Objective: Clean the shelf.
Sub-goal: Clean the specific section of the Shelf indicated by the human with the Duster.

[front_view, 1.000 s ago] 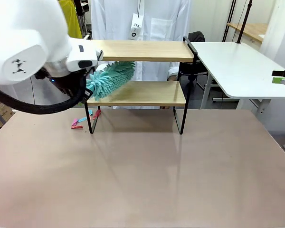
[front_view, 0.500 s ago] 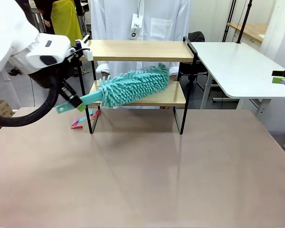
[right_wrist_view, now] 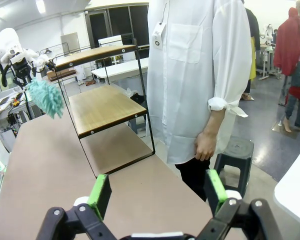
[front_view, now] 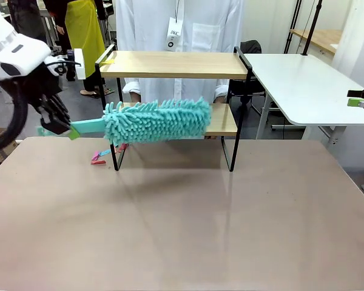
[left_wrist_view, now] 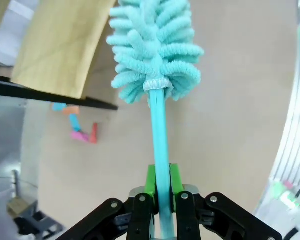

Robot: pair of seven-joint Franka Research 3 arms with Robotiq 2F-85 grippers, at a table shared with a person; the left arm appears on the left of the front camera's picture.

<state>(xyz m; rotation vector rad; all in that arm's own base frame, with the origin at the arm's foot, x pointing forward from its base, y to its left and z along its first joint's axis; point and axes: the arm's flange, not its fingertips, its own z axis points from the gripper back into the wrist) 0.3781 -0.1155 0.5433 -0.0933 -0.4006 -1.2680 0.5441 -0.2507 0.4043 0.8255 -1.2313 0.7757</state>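
We see the shelf [front_view: 176, 64] standing on the far part of the brown table [front_view: 182, 230], a little left of the middle. Its two wooden boards are level in the black frame. A person in a white coat [front_view: 182, 30] stands just behind it.

Our left gripper [front_view: 59, 124] is off the shelf's left end, above the table's far left corner. In the left wrist view its green pads [left_wrist_view: 151, 181] are pressed together on the thin turquoise handle of a duster [front_view: 158, 120], so the gripper [left_wrist_view: 160, 182] is clamped on it. The handle runs to the right past the left frame post. The fluffy head lies nearly level across the front of the lower board and covers most of its front edge. In the left wrist view the duster [left_wrist_view: 155, 45] has its head beside the board's edge [left_wrist_view: 60, 45], over the table. We cannot tell whether the fibres touch the wood.

A few small pink and blue pieces [front_view: 106, 154] lie on the table by the shelf's left foot.

Our right gripper [right_wrist_view: 157, 192] is well apart from the shelf [right_wrist_view: 102, 107], with its fingers spread wide and nothing between them. Its camera looks along the shelf's end, with the duster [right_wrist_view: 45, 97] on the far side. The person's hand [right_wrist_view: 202, 145] hangs at their side. A white table [front_view: 309, 85] stands to the right of the shelf.
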